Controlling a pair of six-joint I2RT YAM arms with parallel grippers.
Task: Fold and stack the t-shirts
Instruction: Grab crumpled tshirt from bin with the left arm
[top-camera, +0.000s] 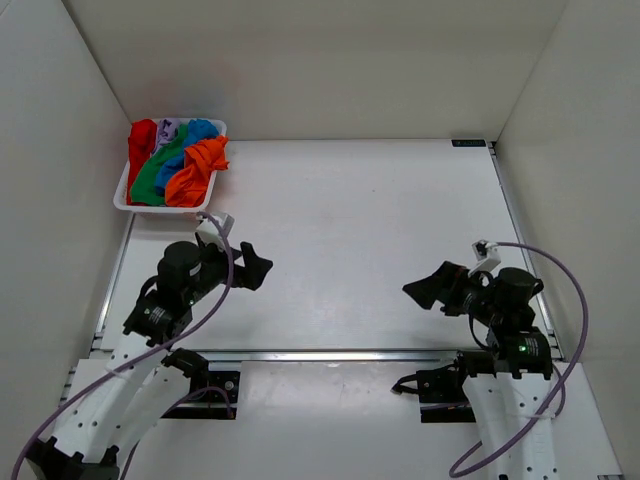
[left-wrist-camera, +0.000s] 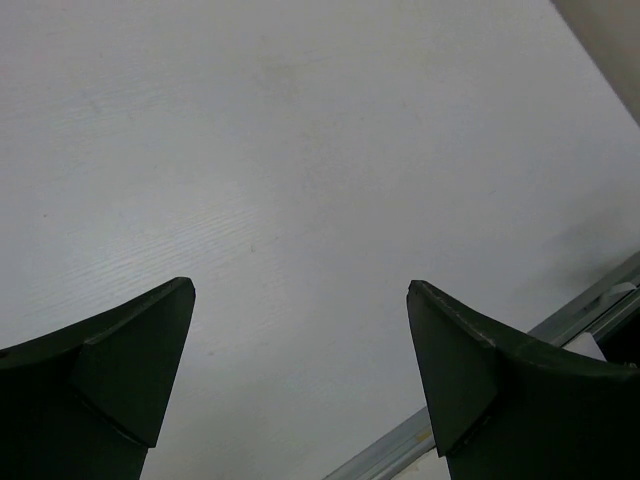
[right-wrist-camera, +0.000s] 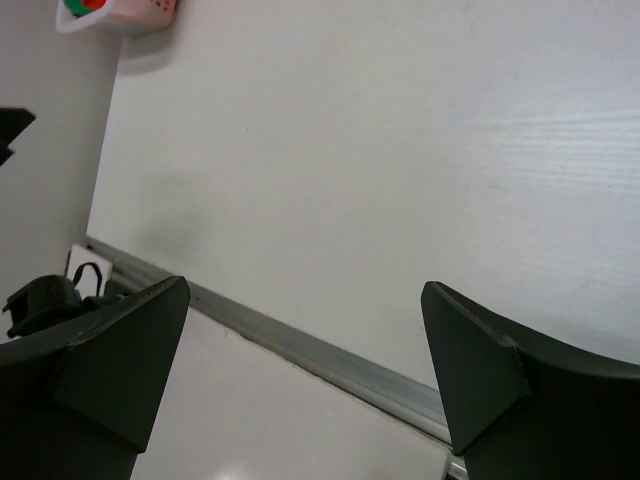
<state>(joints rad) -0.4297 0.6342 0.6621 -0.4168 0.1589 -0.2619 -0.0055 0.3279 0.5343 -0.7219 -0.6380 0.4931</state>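
T-shirts (top-camera: 175, 160) lie in a messy heap in the white tray (top-camera: 121, 200), at the upper left of the top view. The orange shirt (top-camera: 198, 170) is on the right side of the heap. The green shirt (top-camera: 150, 180) is next to it. The red shirt (top-camera: 141, 140) is on the left. The blue shirt (top-camera: 200, 130) and the lilac shirt (top-camera: 168, 128) are at the back. None is folded.

The left claw (top-camera: 258, 268) is at the lower left, near the tray but not touching it. The right claw (top-camera: 422, 290) is at the lower right, well apart from the shirts. Both claws are spread wide over the white table (top-camera: 370, 200) and grip nothing.
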